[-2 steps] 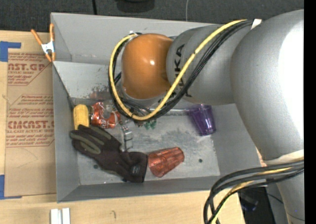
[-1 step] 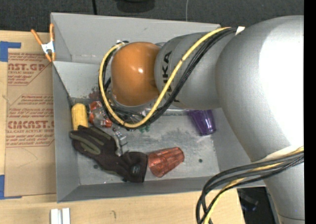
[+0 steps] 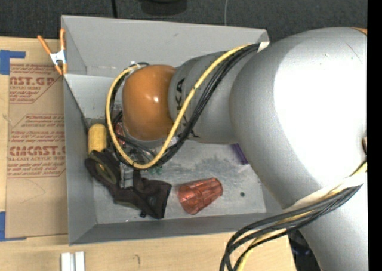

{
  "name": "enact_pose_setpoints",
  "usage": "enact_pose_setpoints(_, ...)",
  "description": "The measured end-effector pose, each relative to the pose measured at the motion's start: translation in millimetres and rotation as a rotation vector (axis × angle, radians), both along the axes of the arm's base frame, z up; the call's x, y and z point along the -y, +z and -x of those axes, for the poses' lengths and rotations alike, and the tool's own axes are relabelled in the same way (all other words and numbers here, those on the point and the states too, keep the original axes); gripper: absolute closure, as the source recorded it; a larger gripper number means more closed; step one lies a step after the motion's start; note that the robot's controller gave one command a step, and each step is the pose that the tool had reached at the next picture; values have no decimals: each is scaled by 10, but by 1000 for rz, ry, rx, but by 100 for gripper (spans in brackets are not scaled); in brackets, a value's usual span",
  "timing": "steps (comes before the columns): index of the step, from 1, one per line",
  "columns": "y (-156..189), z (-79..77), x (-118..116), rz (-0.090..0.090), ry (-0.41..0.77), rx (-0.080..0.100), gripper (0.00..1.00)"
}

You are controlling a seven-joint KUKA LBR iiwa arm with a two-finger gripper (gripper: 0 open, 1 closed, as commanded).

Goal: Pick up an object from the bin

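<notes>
The tool (image 3: 127, 157) is low in the grey metal bin (image 3: 77, 204), almost wholly covered from above by the arm's rounded orange cover (image 3: 146, 108) and the yellow and black cables (image 3: 116, 138) looped round it. Only a little dark metalwork shows under the cover's lower edge, so I cannot tell whether the tool is open or closed, or whether it grips anything.

Directly below the tool, and apparently touching it, lies a dark floppy thing (image 3: 104, 169), brown-black and crumpled. It runs from just under the tool toward the near wall of the bin and ends in a bunched fold (image 3: 150, 197). This is the thing nearest the tool and the one it stands over.

Just beside the tool, toward the view's left, a short yellow cylinder (image 3: 96, 137) stands close to the bin's sloping wall and above the upper end of the dark thing.

On the tool's other side, near the bin's front wall, a translucent red ribbed cup (image 3: 201, 194) lies on its side on the bare floor, just beside the dark fold but apart from the tool. Further off, a purple scrap (image 3: 240, 154) shows at the edge of the arm's silver body (image 3: 298, 114).
</notes>
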State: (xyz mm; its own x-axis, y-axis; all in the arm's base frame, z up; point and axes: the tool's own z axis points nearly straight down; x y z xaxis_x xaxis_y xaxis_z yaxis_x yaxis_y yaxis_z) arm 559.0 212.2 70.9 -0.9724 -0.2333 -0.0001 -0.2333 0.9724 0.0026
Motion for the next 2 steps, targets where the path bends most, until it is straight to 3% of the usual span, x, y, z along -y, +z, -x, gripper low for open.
enact_pose_setpoints(1, 0, 0, 0, 0, 0, 0, 100)
enact_pose_setpoints(2, 1565, 29, -76, 0, -7, 6, 100)
